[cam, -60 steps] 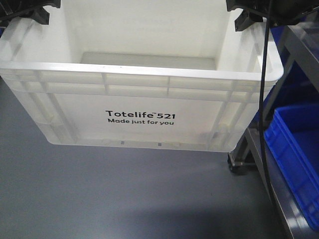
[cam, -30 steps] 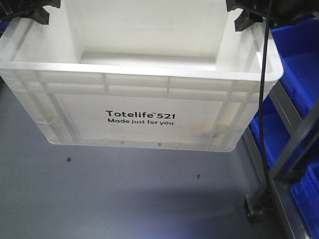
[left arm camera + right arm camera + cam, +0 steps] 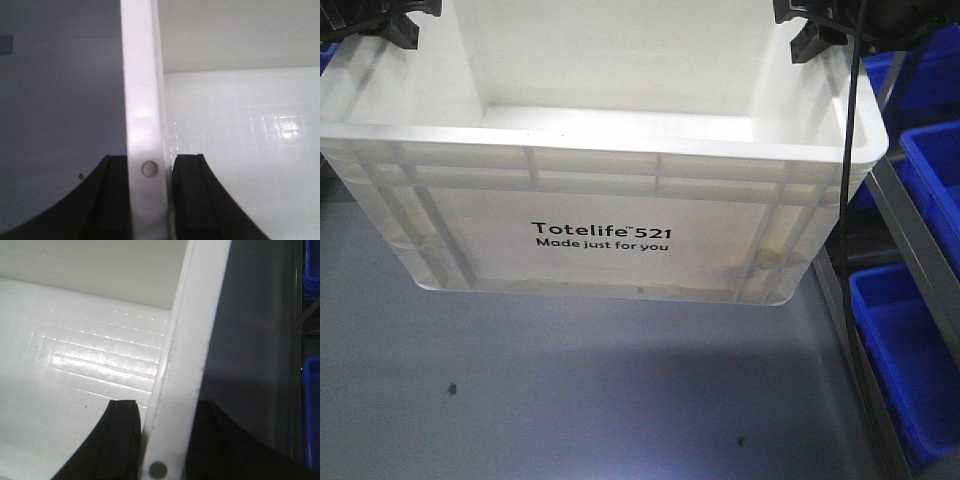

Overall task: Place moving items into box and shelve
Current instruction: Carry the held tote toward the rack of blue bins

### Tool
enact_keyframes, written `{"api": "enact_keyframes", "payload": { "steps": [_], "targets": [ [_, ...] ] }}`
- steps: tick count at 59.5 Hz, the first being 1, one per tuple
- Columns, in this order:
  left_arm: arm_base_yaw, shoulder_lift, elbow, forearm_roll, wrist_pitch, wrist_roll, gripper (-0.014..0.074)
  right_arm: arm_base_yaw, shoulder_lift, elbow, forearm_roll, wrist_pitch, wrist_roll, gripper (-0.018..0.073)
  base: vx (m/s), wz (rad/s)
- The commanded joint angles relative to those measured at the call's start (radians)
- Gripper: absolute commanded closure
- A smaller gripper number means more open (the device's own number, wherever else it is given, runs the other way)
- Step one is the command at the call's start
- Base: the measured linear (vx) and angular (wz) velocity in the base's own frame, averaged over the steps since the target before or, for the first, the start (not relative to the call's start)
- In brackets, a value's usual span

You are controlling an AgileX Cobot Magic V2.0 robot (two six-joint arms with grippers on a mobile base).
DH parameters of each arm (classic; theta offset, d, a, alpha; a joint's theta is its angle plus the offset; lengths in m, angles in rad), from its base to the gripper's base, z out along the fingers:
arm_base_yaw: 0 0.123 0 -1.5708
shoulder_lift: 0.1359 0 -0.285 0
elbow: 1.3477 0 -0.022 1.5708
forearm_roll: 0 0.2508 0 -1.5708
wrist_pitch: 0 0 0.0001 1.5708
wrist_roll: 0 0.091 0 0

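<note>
While gripped, box [image 3: 600, 240], grey floor [image 3: 570, 400], blue bins [image 3: 910, 370]

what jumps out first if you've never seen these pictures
A big white Totelife 521 tote fills the front view, held above the grey floor. The left gripper and right gripper each clamp a side rim. Blue bins sit on a rack at the right.

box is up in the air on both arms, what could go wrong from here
The box hangs above the floor only by its rim, pinched by the left gripper and right gripper; a slip could drop it. The blue bins and shelf frame sit close on the right, so its corner might clip them.
</note>
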Motion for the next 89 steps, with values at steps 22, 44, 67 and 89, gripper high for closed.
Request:
{"api": "enact_keyframes", "payload": {
  "steps": [22,44,67,89],
  "targets": [
    [-0.008,-0.052,-0.047,-0.032,-0.14,0.007,0.061,0.009,-0.06,-0.044,0.062,-0.113,-0.035,0.0572,0.46,0.11],
    [-0.008,-0.052,-0.047,-0.032,-0.14,0.007,0.061,0.009,-0.06,-0.044,0.062,-0.113,-0.035,0.0572,0.45,0.27],
    [-0.008,-0.052,-0.047,-0.032,-0.14,0.007,0.061,0.009,-0.06,-0.044,0.062,-0.113,-0.035,0.0572,0.41,0.35],
    [-0.008,-0.052,-0.047,-0.032,-0.14,0.007,0.061,0.009,-0.06,-0.044,0.06,-0.113,-0.035,0.0572,0.34,0.46]
  ]
}}
